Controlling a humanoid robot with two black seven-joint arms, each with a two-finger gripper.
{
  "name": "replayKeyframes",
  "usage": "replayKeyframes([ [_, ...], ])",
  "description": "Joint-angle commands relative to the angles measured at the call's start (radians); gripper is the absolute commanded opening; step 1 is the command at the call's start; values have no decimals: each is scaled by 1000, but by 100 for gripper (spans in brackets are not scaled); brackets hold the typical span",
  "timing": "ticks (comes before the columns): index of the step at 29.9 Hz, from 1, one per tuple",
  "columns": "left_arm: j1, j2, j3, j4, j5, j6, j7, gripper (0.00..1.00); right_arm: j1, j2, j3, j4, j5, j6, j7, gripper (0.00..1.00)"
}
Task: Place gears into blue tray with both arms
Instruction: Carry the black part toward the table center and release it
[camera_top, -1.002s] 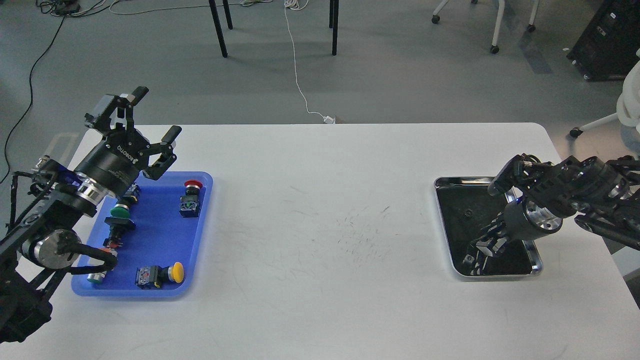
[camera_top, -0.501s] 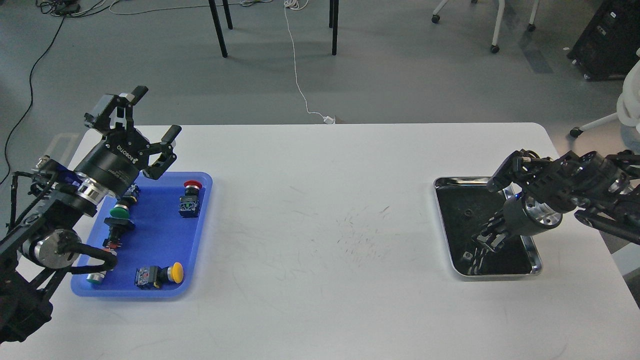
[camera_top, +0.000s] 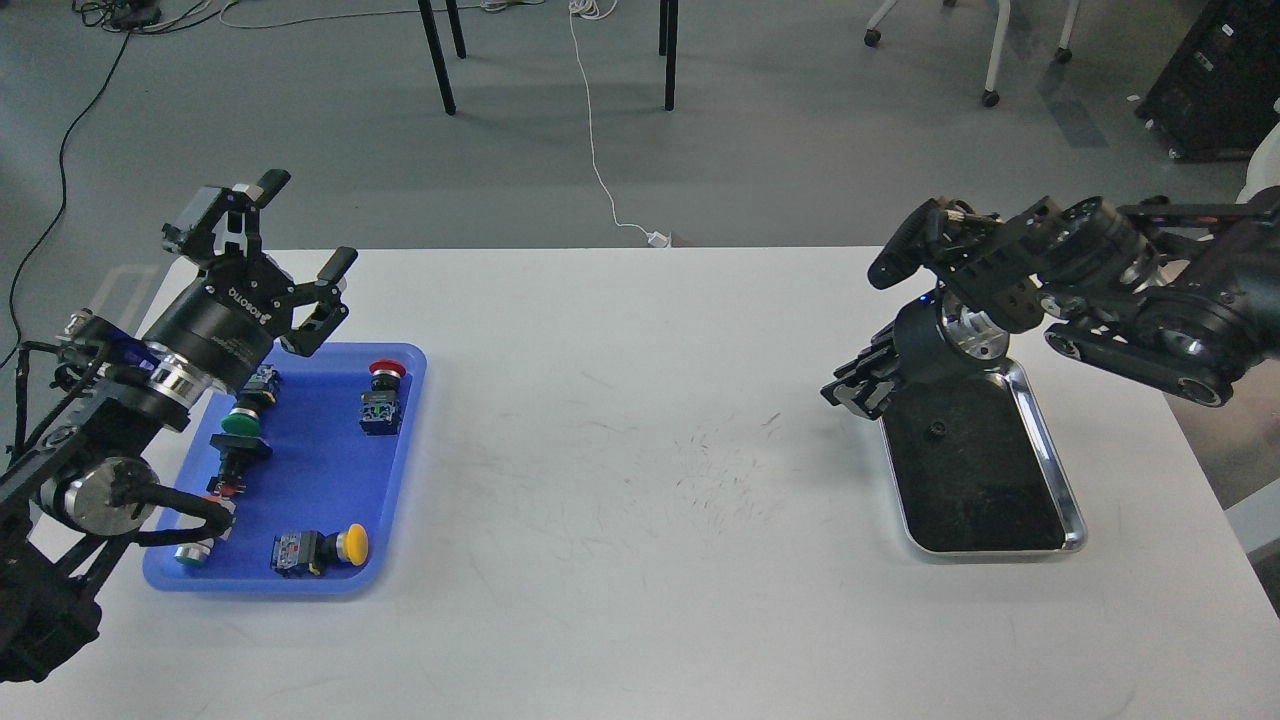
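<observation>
The blue tray (camera_top: 320, 470) lies at the table's left and holds push-button switches, with no gear showing in it. My left gripper (camera_top: 308, 220) hangs open above the tray's far left corner, nothing between its fingers. One small black gear (camera_top: 937, 430) lies on the dark floor of the steel tray (camera_top: 980, 490) at the right. My right gripper (camera_top: 842, 388) is raised over that tray's far left corner and points left. Its dark fingers are drawn together, and whatever they pinch is too small and dark to make out.
Inside the blue tray are a red-capped switch (camera_top: 384, 395), a green-capped one (camera_top: 240, 430) and a yellow-capped one (camera_top: 322, 549). Faint scuff marks (camera_top: 715, 465) cover the white table between the trays. Chair legs and cables lie on the floor beyond the table's far edge.
My right gripper rose out of the steel tray and swung up and left. The gear that lay near the tray's front left no longer shows there. The left arm barely moved.
</observation>
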Motion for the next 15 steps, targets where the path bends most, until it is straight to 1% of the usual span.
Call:
replayKeyframes([
  [1, 2, 2, -1, 0, -1, 0, 0, 98, -11, 188, -11, -122, 15, -8, 0, 15],
  [3, 3, 4, -3, 0, -1, 0, 0, 98, -26, 278, -40, -172, 18, -20, 0, 15],
  [4, 3, 8, -3, 0, -1, 0, 0, 98, -38, 300, -51, -193, 27, -22, 0, 15],
  [9, 5, 15, -3, 0, -1, 0, 0, 98, -91, 300, -114, -229, 96, -60, 0, 15],
  [15, 6, 24, -15, 0, -2, 0, 0, 98, -115, 300, -145, -246, 103, -101, 0, 15],
])
